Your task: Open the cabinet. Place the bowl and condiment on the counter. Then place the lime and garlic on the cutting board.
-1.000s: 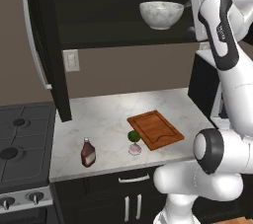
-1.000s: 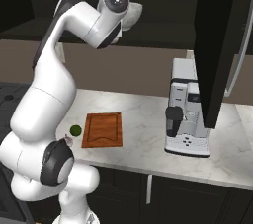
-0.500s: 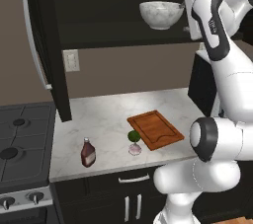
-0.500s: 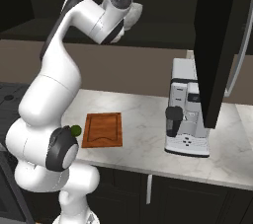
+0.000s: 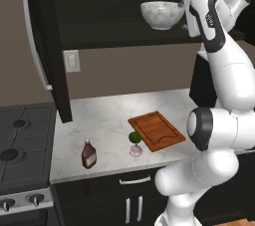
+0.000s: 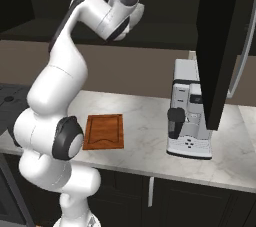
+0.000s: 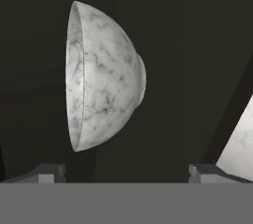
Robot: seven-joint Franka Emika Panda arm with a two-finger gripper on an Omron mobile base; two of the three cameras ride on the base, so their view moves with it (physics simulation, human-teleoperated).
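The cabinet stands open, its door swung out to the left. On its shelf sits the white marbled bowl. My gripper is level with it, just to its right, open and empty. In the hand view the bowl appears rolled on its side ahead of the spread fingertips, apart from them. Down on the counter stand the dark-red condiment, the lime and the garlic, both just left of the cutting board.
A black gas stove adjoins the counter's left end. A coffee machine stands on the counter right of the board, under the other open cabinet door. A wall outlet sits below the shelf.
My hand has shifted a little left, closer to the bowl, while the upper arm moved too. The jaws stayed open. Nothing on the counter moved.
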